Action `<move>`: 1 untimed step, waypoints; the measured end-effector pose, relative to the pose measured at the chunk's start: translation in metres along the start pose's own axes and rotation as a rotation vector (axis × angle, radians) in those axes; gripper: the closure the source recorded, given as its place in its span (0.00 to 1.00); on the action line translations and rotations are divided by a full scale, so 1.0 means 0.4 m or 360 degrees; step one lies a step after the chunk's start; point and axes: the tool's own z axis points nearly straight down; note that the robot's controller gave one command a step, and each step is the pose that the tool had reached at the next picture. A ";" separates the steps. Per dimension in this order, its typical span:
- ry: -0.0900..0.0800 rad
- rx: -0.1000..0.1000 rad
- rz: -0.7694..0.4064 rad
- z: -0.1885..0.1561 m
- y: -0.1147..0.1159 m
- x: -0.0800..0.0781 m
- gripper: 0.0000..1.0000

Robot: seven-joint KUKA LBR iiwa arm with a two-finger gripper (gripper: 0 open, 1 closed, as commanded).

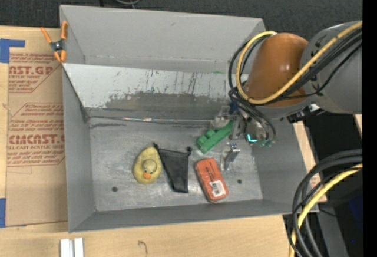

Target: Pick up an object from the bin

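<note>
My gripper [230,154] hangs low over the right part of the bin floor, below the orange wrist cover. A green plastic piece [212,138] lies tilted just to its left, touching or nearly touching it. Whether the gripper holds that piece I cannot tell. Just below and left of the gripper lies a flat orange-red block [210,178] with a white label at its lower end.
A black wedge-shaped piece [175,170] lies in the middle of the floor, with a yellow rubber duck [146,166] to its left. The arm and its cables cover the bin's right wall. The left floor and the back slope are bare metal.
</note>
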 end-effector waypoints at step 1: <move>-0.0012 0.0001 -0.0001 -0.010 0.000 -0.005 0.00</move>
